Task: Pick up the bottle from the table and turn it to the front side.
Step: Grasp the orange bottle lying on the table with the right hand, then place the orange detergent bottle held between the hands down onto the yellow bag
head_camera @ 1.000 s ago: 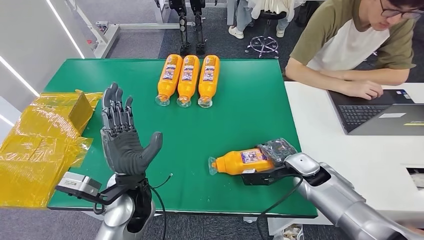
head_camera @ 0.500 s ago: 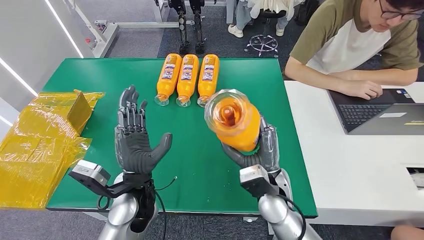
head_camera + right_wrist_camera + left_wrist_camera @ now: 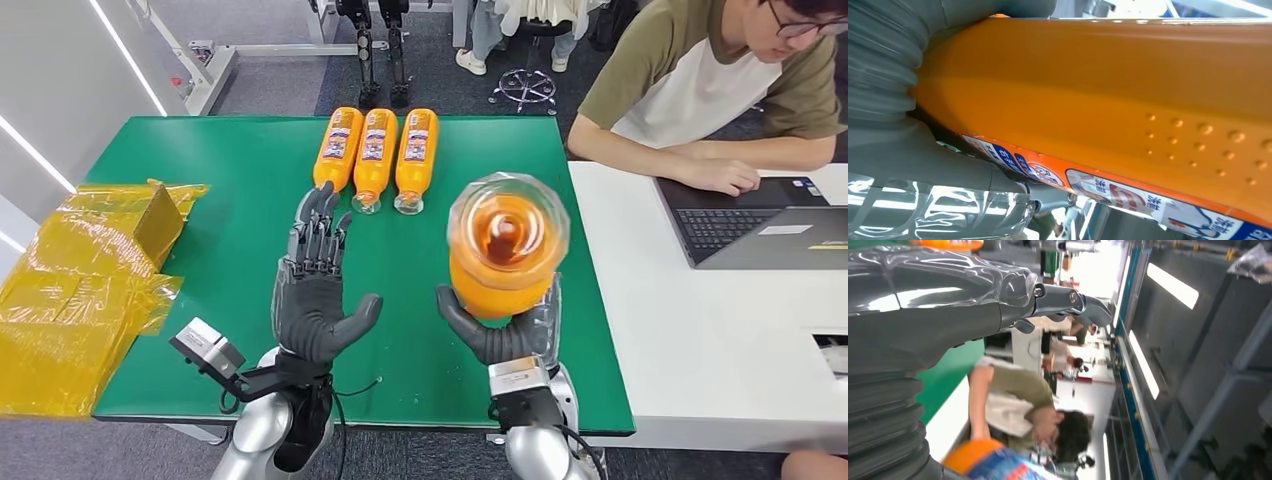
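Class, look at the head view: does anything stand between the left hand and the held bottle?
Nothing visible does. The left hand, open, is raised beside the bottle that the right hand holds, with open space above the table between them.

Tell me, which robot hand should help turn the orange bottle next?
The left robot hand, probably. It is open, holds nothing and is raised beside the orange bottle. The right robot hand already grips the bottle from below, cap toward the camera, so it cannot easily twist it alone.
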`<state>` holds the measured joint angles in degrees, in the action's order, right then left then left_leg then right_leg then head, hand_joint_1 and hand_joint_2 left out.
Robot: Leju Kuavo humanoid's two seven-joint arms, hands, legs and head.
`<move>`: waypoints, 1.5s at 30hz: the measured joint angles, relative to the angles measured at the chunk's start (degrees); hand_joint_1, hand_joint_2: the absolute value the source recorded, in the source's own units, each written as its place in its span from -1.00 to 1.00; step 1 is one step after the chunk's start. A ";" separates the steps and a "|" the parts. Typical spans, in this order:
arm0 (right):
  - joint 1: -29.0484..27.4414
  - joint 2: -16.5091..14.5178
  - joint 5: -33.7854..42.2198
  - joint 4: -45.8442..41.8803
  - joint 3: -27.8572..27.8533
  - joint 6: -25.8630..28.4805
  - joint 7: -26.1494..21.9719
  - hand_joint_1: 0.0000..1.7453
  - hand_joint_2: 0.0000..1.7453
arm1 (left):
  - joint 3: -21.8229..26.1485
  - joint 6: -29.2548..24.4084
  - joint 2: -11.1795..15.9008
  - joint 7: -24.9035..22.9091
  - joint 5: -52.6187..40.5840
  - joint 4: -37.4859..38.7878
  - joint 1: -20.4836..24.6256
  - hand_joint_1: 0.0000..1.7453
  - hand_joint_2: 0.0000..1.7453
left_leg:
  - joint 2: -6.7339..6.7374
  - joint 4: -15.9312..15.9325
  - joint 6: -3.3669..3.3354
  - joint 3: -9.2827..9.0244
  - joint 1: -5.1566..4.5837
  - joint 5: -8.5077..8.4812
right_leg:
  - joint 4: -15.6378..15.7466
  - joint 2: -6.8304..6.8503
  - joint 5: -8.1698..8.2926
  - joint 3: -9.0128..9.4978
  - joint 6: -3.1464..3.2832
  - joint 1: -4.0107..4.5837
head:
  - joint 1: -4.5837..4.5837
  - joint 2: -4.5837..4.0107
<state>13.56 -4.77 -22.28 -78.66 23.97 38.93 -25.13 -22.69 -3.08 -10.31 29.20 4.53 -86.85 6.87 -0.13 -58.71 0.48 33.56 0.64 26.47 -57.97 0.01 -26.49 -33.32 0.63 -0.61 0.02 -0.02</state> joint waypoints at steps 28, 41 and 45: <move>-0.47 2.69 -16.76 1.76 1.19 -16.02 23.16 1.00 1.00 | -0.70 -0.20 -0.22 -0.07 -5.18 -1.13 -1.05 -1.00 1.00 | -0.01 0.00 0.00 0.04 0.00 0.00 | 0.00 0.02 0.00 0.01 0.00 0.00 | 0.01 0.00; 1.46 3.79 -17.93 4.28 4.70 -24.12 21.03 1.00 1.00 | -0.64 0.94 -0.25 -0.82 -4.14 -1.09 -0.29 -1.00 1.00 | -0.01 0.00 0.00 0.04 0.00 0.00 | 0.00 0.02 0.00 0.00 0.00 0.00 | 0.01 0.00; 2.21 4.15 -18.82 4.66 5.38 -26.13 20.46 1.00 1.00 | -0.52 1.10 -0.23 -1.10 -3.84 -0.98 -0.18 -1.00 1.00 | 0.00 0.00 0.00 0.03 0.00 0.00 | 0.00 0.01 0.00 0.00 0.00 0.00 | 0.01 -0.01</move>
<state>15.77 -0.62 -41.11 -74.01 29.35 12.80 -4.67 -23.21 -1.98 -10.54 28.09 0.69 -87.83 6.69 -0.14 -58.71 0.48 33.60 0.64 26.47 -57.97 0.02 -26.49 -33.32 0.62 -0.61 0.03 -0.03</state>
